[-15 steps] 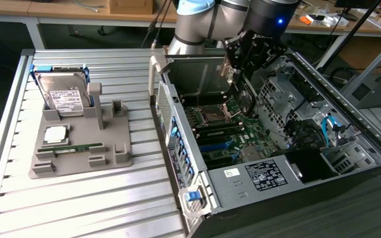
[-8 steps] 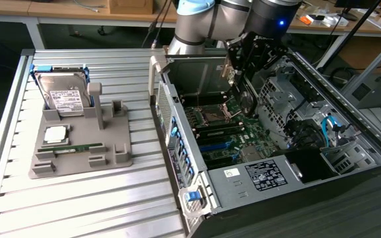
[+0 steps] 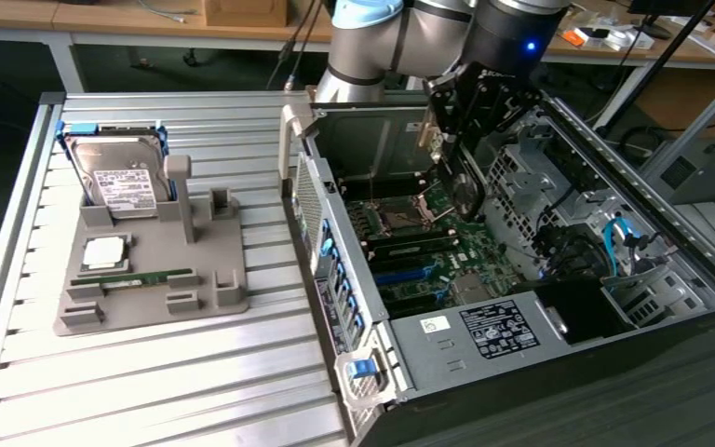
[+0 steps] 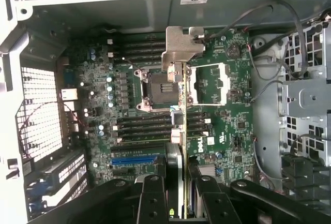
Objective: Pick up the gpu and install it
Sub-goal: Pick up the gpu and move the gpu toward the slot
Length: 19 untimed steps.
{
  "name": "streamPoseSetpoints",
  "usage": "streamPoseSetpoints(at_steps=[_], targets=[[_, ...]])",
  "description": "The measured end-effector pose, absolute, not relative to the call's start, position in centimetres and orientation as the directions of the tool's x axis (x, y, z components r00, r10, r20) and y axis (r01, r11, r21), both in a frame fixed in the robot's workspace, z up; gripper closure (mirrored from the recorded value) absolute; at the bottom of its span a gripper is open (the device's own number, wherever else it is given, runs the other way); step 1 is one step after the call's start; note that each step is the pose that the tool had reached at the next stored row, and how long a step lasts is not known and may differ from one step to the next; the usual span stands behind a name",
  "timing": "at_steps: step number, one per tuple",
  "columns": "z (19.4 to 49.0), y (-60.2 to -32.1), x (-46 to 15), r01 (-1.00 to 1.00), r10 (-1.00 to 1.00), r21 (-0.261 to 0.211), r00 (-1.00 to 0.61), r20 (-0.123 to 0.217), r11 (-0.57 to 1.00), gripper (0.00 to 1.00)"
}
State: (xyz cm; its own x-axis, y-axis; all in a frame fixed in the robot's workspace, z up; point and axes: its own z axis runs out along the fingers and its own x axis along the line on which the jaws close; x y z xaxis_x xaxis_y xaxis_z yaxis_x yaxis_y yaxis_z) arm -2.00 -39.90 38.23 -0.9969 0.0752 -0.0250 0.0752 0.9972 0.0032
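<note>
The gpu (image 3: 461, 186) hangs edge-down over the open computer case (image 3: 519, 372), above the motherboard (image 3: 423, 244). My gripper (image 3: 460, 130) is shut on its upper edge. In the wrist view the gpu (image 4: 180, 105) runs as a thin edge-on strip, with its silvery bracket (image 4: 181, 48) at the far end. The black fingers (image 4: 153, 198) of my gripper (image 4: 179, 180) clamp it from both sides. It floats over the motherboard (image 4: 129, 79), between the two processor sockets. A blue expansion slot (image 4: 132, 159) lies off to one side of it.
On the slatted metal table (image 3: 146, 372), at the exterior view's left, a grey fixture (image 3: 209, 289) carries a silver hard drive (image 3: 119, 177), a square chip (image 3: 105, 250) and a green memory stick (image 3: 134, 277). Drive cages and cables (image 3: 618, 242) crowd the case's far side.
</note>
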Motion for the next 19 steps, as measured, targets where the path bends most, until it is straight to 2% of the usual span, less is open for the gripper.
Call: streamPoseSetpoints(at_steps=[19], targets=[[37.59, -39.91, -1.20, 0.075, 0.075, 0.002, -0.997, -0.025, 0.997, 0.73]])
